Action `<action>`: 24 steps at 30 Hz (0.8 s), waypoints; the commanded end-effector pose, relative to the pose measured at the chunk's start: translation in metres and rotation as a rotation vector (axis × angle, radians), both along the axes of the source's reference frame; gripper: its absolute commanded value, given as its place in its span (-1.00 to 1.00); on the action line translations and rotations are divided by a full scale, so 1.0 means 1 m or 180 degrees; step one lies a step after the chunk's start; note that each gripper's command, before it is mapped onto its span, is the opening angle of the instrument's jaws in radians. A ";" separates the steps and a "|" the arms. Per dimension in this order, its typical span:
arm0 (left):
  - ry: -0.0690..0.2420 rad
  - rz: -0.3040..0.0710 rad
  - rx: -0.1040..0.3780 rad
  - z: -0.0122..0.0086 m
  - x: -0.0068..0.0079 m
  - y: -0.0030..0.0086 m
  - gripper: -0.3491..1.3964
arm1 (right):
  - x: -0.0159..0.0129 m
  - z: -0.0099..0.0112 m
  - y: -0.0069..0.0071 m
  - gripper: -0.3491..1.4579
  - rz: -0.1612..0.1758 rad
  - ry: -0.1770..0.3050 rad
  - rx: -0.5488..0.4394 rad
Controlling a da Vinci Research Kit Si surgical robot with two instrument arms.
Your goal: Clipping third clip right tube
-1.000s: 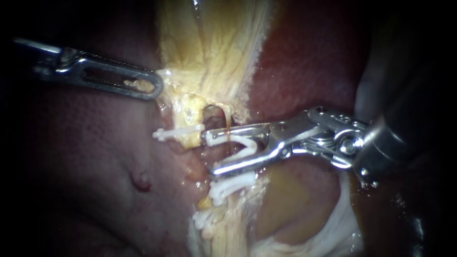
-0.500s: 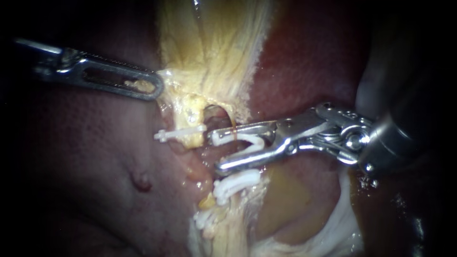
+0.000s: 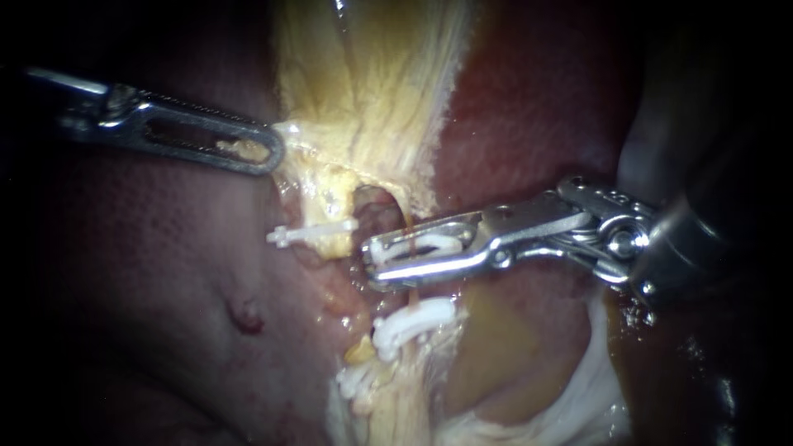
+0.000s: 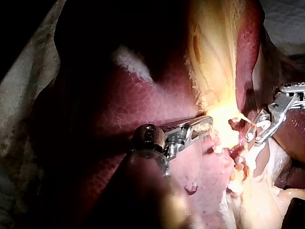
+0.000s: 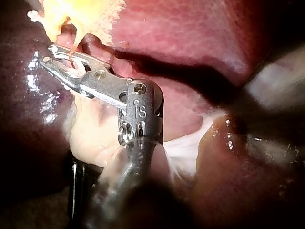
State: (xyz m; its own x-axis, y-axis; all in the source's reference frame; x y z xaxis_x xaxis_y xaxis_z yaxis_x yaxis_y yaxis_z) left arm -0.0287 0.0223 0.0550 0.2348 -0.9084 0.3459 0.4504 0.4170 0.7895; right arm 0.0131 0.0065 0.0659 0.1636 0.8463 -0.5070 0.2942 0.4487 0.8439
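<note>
The right tube is a thin brown strand running down from the yellow tissue. My right instrument comes in from the right. Its jaws are squeezed nearly together on a white clip that sits across this tube. The right wrist view shows the same jaws holding the clip with the strand through it. My left instrument is shut on the edge of the yellow tissue and holds it to the left; it also shows in the left wrist view.
Another white clip lies across the pale tube to the left. Lower on the right tube sit two more white clips. Dark red liver surrounds the site, and a pale fold lies under my right instrument.
My right instrument's jaws have gone from wide apart to nearly together, flattening the clip around the right tube. My left instrument has stayed in place.
</note>
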 end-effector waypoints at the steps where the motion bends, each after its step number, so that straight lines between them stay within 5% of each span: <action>1: 0.0000 -0.0001 0.0000 0.0000 0.0000 0.0000 -1.00 | 0.0000 0.0000 0.0000 -0.86 -0.0010 0.0005 0.0007; 4: 0.0000 -0.0001 0.0000 0.0000 0.0000 0.0000 -1.00 | -0.0002 0.0000 -0.0001 -1.00 -0.0018 0.0004 0.0024; 15: 0.0000 0.0001 0.0000 0.0000 0.0001 0.0000 -1.00 | -0.0006 -0.0002 -0.0005 -1.00 -0.0117 -0.0167 0.0125; 24: 0.0000 0.0001 0.0000 0.0000 0.0001 0.0000 -1.00 | -0.0006 0.0000 -0.0006 -1.00 -0.0135 -0.0156 0.0123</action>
